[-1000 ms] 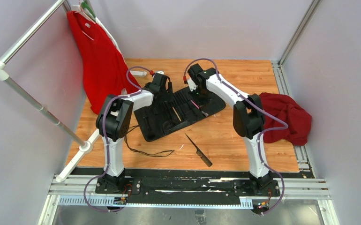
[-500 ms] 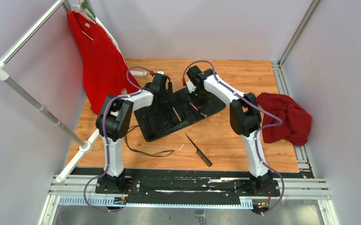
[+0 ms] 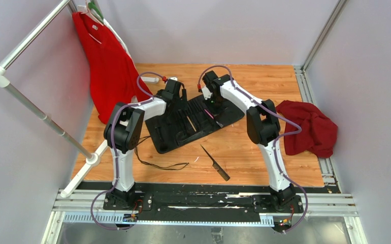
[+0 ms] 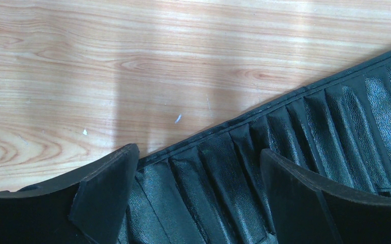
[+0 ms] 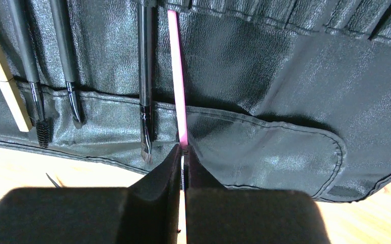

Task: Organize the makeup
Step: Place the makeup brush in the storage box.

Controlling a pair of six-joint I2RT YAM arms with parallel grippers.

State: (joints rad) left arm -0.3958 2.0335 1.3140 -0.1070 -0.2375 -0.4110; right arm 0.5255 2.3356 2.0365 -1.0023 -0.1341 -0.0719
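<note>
Top view, read left to right

- Far left: metal clothes rail (image 3: 31, 109) with a red garment (image 3: 109, 66) hanging on it, its hem down by the wooden table (image 3: 264, 152)
- Thin black cord (image 3: 158, 163) lies looped on the table, near the front left corner of the case
- Left gripper (image 4: 198, 198): jaws apart, nothing between them. In the wrist view its fingers (image 4: 107, 198) sit low over the pleated slots along one edge of the black roll-up case (image 3: 183, 129). Whether they press on the fabric cannot be told from this angle
- The case is unrolled and lies slanted across the middle of the table
- Right wrist view, items in the case: tan-handled brush (image 5: 0, 66), black spoolie (image 5: 33, 86), thin black brush (image 5: 64, 61) and flat-tipped black brush (image 5: 145, 101). Their handles are tucked under the slot band and their tips lie on the lower flap
- Right gripper (image 5: 183, 152): jaws together, clamped on the near end of a pink-handled tool (image 5: 175, 76). The tool lies on the case just beside the flat-tipped brush, with its far end at the slot band. Its tip shows past the fingers
- Comb-like tool (image 3: 215, 162): on bare table in front of the case, apart from it
- Far right: crumpled red cloth (image 3: 310, 127) at the table's right edge
</note>
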